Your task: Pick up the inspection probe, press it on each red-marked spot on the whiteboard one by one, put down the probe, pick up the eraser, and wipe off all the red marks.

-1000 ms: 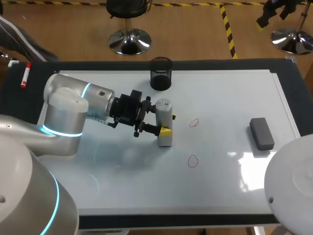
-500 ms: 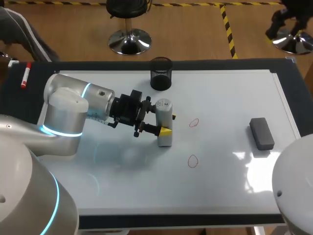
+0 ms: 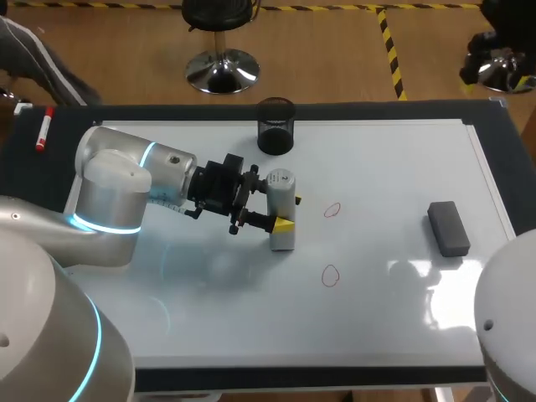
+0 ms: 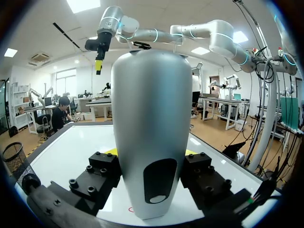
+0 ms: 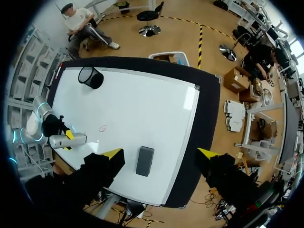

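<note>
Upright silver probe (image 3: 281, 211); dark eraser (image 3: 448, 228) flat on whiteboard (image 3: 381, 163)

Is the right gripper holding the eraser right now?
No, the eraser lies flat on the whiteboard, well below the right gripper, whose fingers stand wide apart.

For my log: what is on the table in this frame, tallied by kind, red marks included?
inspection probe: 1
eraser: 1
black mesh cup: 1
red-capped marker: 1
red marks clear of the probe: 2
Total: 6. A red arc at the probe's foot in the left wrist view may be a third mark; not counted.
</note>
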Robot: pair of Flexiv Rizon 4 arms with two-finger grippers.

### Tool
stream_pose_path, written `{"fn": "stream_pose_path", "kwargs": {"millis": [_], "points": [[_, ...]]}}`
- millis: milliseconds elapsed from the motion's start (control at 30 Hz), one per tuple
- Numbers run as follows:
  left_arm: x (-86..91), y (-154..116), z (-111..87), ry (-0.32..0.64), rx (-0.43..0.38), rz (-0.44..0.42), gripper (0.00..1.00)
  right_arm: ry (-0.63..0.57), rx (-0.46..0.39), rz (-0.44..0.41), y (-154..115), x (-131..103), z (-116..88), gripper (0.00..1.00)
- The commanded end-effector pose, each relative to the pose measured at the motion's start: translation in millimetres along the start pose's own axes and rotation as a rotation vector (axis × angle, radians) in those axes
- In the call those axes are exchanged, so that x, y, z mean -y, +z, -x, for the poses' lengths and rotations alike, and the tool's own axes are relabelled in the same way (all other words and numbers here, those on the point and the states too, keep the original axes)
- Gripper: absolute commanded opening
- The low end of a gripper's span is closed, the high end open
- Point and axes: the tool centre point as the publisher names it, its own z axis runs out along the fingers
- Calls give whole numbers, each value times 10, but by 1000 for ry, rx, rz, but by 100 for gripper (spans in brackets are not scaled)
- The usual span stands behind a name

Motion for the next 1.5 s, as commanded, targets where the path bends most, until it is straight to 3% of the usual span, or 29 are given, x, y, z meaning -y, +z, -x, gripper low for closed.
{"fn": "stream_pose_path", "kwargs": {"millis": [33,667,1500], "points": [[-93,21,-15,1,1,-4,0,40,0,53,34,272,19,100],[-93,21,-15,1,1,-4,0,129,51,86,292,832,-221,100],[-93,21,-15,1,1,-4,0,132,46,33,1025,1007,-404,100]]}}
